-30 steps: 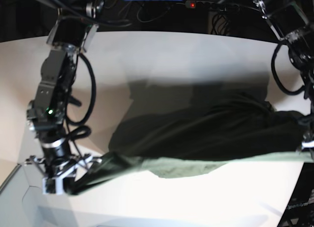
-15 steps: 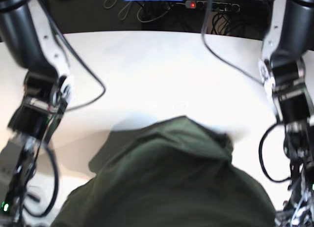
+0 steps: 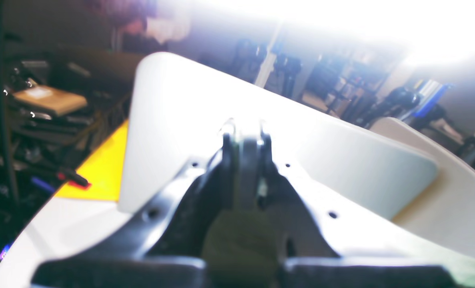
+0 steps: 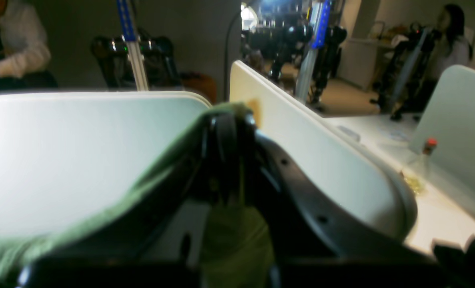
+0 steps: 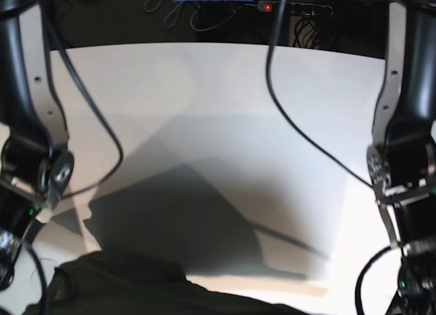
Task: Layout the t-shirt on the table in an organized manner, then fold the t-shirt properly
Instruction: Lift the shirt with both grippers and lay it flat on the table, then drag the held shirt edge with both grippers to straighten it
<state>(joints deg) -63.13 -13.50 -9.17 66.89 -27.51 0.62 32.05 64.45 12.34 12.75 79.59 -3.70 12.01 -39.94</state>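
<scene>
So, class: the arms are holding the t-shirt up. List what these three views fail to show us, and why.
- Base view: most of the t-shirt is cut off by the bottom edge; both grippers are out of frame.
- Left wrist view: blur and glare; the left gripper pinches a scrap of cloth, the rest unseen.
- Right wrist view: the right gripper hides its own pinch point.
- Collar and sleeves: unidentifiable anywhere.

A robotics lab: other robot arms [image 4: 297,40] on stands, white tables [image 4: 365,132], cable tangles [image 3: 5,132], people at benches.

Olive-green t-shirt [image 5: 136,288] aloft, bunched, above the white table [image 5: 204,103].
</scene>
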